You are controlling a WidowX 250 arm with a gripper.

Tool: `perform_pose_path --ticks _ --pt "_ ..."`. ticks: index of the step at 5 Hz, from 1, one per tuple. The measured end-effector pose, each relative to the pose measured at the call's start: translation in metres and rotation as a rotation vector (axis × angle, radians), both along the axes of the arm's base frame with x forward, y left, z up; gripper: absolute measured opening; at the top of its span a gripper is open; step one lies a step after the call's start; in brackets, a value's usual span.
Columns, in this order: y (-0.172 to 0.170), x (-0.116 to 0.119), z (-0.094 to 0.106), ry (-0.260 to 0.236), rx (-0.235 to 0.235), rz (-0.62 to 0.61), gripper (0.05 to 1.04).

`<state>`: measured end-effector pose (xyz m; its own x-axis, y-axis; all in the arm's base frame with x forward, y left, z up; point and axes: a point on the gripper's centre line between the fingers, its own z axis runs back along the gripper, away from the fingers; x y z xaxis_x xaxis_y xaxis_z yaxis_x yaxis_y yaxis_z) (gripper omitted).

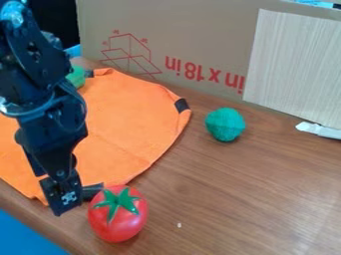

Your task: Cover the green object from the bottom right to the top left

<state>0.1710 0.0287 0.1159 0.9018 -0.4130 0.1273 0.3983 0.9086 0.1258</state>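
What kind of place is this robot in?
Probably a robot practice spot: a black robot arm is over a wooden table with an orange cloth, near a cardboard panel.

And here's the orange cloth (126,124), spread mostly flat across the left of the wooden table (246,199), faint creases in it, dark patches at its curved edge! Up at its top edge, a green object (77,77), partly hidden. And over to the right, a round, rough-textured green ball (225,124), uncovered, sitting apart from the cloth!
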Motion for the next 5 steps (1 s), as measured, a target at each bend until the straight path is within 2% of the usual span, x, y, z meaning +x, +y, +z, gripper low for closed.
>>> perform_pose_path --ticks 1,3,4,5 --pt "0.006 0.004 -0.01 0.04 0.036 -0.032 1.001" --pt "0.02 0.013 -0.027 0.052 0.102 -0.059 1.001" --pt "0.023 0.015 -0.035 0.076 0.103 -0.062 1.001" --pt "0.027 0.021 -0.036 0.07 0.107 -0.066 1.001"
